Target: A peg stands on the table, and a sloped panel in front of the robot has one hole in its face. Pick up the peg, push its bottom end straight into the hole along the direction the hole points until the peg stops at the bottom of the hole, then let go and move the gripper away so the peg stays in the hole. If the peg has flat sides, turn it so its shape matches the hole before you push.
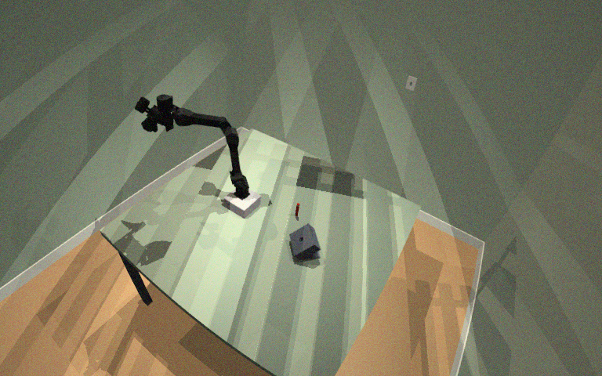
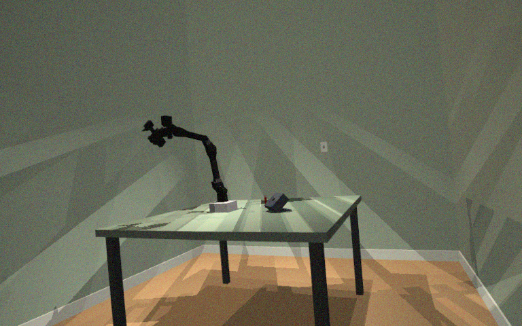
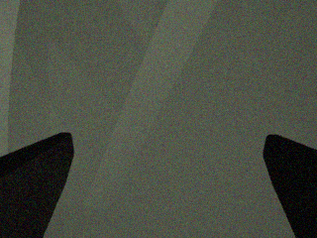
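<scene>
A small red peg (image 1: 297,210) (image 2: 265,199) stands upright on the table, behind the panel block in the exterior view. Its cross-section is too small to tell. The dark grey-blue sloped panel block (image 1: 309,236) (image 2: 279,201) sits near it. One dark hole (image 1: 301,239) shows in its tilted face; its shape cannot be told. My gripper (image 3: 169,145) is open and empty, its two black fingertips wide apart against the plain wall. The arm holds it high up and far to the left of the peg and the panel in the top and exterior views.
The arm's white base block (image 1: 243,207) (image 2: 223,206) stands on the pale green table (image 1: 230,274) (image 2: 230,225), left of the peg and the panel. Shadows and light stripes cross the table top. The green wall rises behind the table.
</scene>
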Controlling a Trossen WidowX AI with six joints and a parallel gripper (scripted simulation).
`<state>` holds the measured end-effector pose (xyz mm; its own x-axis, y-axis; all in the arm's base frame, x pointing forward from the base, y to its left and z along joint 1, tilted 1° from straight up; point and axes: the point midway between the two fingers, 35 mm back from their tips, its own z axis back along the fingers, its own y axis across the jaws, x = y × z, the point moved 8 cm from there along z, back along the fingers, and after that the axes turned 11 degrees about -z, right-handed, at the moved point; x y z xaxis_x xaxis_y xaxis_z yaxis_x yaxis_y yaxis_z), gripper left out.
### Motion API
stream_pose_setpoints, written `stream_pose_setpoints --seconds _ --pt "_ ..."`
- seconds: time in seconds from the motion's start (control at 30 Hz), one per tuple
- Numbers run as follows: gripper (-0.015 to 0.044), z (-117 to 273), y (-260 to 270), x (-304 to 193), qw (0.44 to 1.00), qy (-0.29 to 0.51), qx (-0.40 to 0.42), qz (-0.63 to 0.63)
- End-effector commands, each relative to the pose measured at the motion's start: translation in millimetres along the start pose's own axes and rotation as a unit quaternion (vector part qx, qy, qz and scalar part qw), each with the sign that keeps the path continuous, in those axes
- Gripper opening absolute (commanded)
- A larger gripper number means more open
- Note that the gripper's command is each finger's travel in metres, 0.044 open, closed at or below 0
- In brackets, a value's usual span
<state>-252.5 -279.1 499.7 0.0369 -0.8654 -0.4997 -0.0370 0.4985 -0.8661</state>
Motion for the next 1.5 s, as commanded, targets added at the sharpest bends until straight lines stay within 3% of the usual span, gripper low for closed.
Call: stream_pose_setpoints --seconds 0.0,0.73,1.47 --pt "0.0426 0.5 -0.1 0.7 1.000 -0.001 0.000 -0.001" --pt "0.0440 79.1 -9.1 76.7 0.981 -0.178 -0.036 -0.069" --pt "0.0440 181.0 -1.9 129.5 0.924 -0.363 -0.038 -0.112"
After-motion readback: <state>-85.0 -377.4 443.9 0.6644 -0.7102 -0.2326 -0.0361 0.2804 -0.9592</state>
